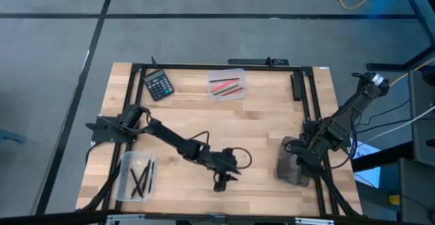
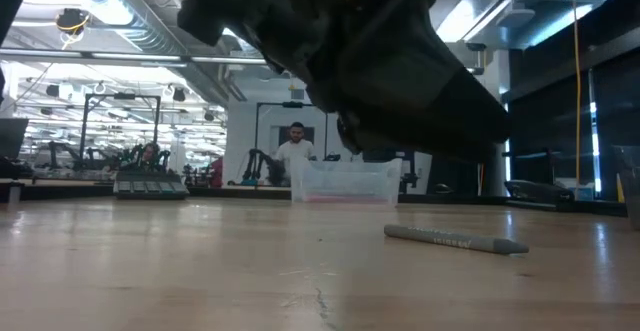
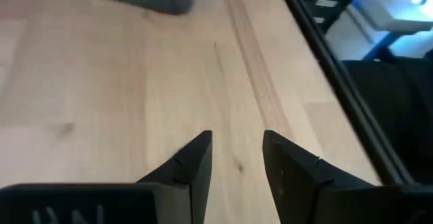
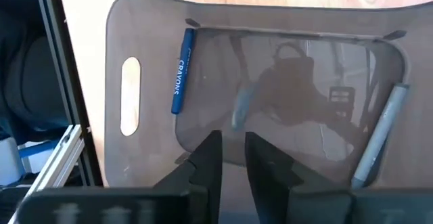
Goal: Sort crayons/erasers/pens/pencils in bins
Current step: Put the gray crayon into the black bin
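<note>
Leftmost, a clear bin [image 1: 134,177] holds black sticks; the left gripper [image 3: 237,158], fingers slightly parted and empty, hovers near the front table edge. A grey crayon [image 2: 455,238] lies nearby. The right gripper [image 4: 232,158], narrowly open and empty, overhangs the smoky bin [image 4: 135,68]; descending misaligned could nudge the crayon away.

Clearance, as I read it:
- Centre boards: bare wood, open passage.
- Far edge: calculator [image 1: 158,85] and clear bin [image 1: 226,84] block.
- Near left corner: clear bin [image 1: 136,176] blocks.
- Right edge: dark bin [image 1: 292,164], right gripper [image 1: 304,158] above it.
- Near middle: left gripper [image 1: 222,181], grey crayon [image 2: 455,239] lying loose on the boards.
</note>
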`<action>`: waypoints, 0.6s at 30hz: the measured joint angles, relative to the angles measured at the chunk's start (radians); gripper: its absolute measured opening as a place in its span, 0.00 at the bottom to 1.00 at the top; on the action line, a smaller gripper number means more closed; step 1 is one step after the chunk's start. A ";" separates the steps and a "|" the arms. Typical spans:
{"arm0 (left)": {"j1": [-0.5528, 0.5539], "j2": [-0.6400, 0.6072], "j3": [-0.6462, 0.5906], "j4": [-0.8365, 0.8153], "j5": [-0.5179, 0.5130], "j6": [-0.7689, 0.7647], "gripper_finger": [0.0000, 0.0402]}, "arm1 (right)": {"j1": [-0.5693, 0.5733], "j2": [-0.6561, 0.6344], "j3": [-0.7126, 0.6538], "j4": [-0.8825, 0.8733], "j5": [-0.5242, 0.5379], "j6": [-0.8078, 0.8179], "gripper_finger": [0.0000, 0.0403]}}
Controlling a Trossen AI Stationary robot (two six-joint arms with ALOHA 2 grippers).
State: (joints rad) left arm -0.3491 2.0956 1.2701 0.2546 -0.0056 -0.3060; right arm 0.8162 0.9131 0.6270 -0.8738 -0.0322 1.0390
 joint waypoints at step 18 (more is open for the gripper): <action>0.015 -0.002 0.000 -0.282 -0.158 0.271 0.31 | -0.001 0.000 0.000 -0.029 0.117 -0.074 0.34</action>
State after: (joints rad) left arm -0.3345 2.0937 1.2697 -0.0270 -0.1638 -0.0350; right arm 0.8150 0.9131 0.6270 -0.9028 0.0844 0.9652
